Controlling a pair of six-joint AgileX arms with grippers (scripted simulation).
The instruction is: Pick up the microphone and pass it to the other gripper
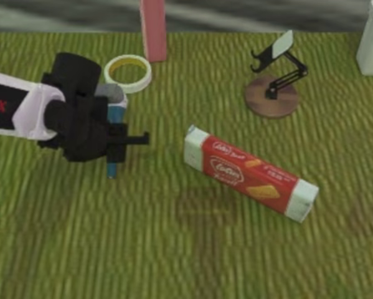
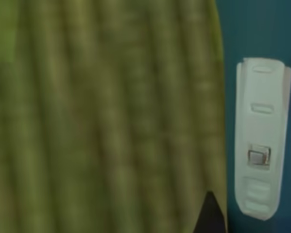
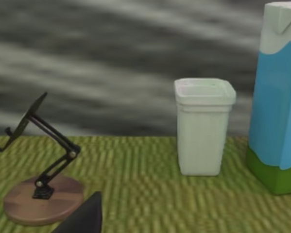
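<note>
The left arm reaches in from the left edge of the green-covered counter (image 1: 174, 249). Its left gripper (image 1: 114, 142) sits directly over the microphone (image 1: 114, 124). The microphone lies flat on the counter at far left, grey mesh head toward the far side, teal handle toward the near side. One black finger (image 1: 136, 139) projects to the right of the handle; whether the fingers are apart or clamped on the handle cannot be told. In the left wrist view the teal handle and its white switch panel (image 2: 262, 138) fill one side, very close to the camera.

Just beyond the microphone head lies a white tape ring (image 1: 127, 73), and a tall pink block (image 1: 153, 28) stands at the far edge. A red biscuit pack (image 1: 250, 172) lies diagonally at centre. A black phone stand (image 1: 274, 87) on a round wooden base stands far right. The right wrist view shows a white cup (image 3: 204, 126) and a blue-and-green carton (image 3: 279, 97) beyond the stand. Of the right gripper, only a dark tip (image 3: 87, 216) is visible there.
</note>
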